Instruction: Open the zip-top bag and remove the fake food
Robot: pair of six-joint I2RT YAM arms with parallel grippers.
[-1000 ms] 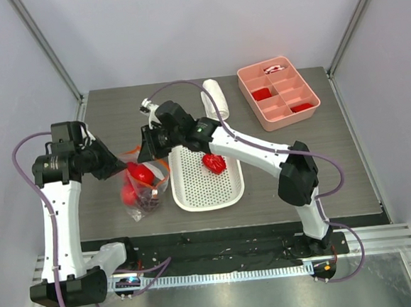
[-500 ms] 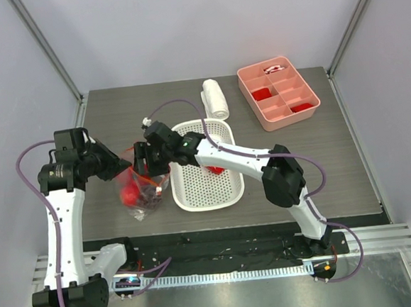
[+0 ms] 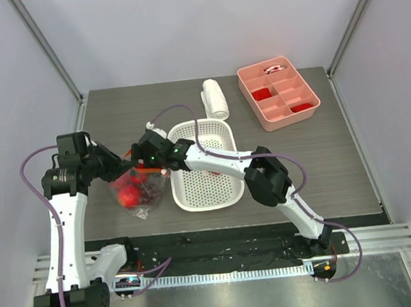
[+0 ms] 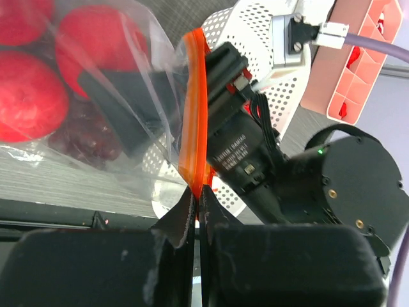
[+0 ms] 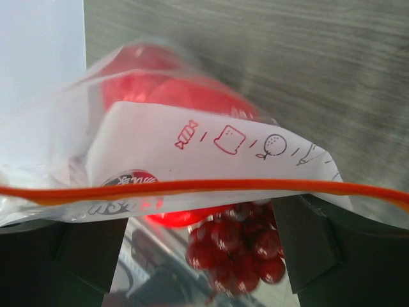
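Observation:
The zip-top bag (image 3: 139, 194) lies left of the white basket, clear with an orange strip (image 4: 193, 109) along its mouth. My left gripper (image 4: 197, 195) is shut on one end of that strip. My right gripper (image 3: 141, 170) is open, its fingers (image 5: 313, 249) spread wide at the bag's mouth, with the strip (image 5: 204, 186) crossing in front of them. One black finger (image 4: 128, 109) shows through the plastic. The fake food is inside the bag: round red fruits (image 4: 29, 105) and a dark grape bunch (image 5: 236, 252) that sits between my right fingers, untouched.
The white perforated basket (image 3: 215, 188) stands right of the bag, partly under my right arm. A white roll (image 3: 214, 98) lies behind it. A pink divided tray (image 3: 277, 91) with flat red pieces sits at the back right.
My right gripper has opened wide and moved down at the bag's mouth. The left gripper has lowered a little, still shut on the strip.

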